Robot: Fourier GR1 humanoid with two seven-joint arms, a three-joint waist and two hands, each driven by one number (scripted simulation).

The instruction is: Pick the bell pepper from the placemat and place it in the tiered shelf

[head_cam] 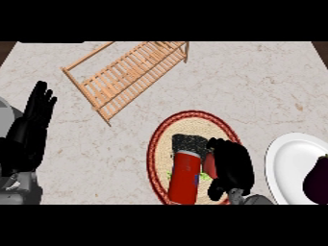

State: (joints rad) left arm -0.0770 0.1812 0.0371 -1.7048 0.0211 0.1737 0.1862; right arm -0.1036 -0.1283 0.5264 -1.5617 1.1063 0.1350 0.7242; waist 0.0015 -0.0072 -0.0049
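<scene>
One right hand [230, 166] curled round bell pepper [209, 166].

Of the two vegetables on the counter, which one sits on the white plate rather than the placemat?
The dark purple eggplant lies on the white plate at far right. The red bell pepper is on the round placemat, under the right hand.

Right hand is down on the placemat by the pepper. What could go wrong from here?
1. The right hand hides most of the bell pepper, so the grasp cannot be confirmed; it might slip on lifting.
2. A red canister lies on its side right beside the hand on the placemat and could get pushed away.
3. The tiered shelf sits far across the counter, a long carry.
</scene>
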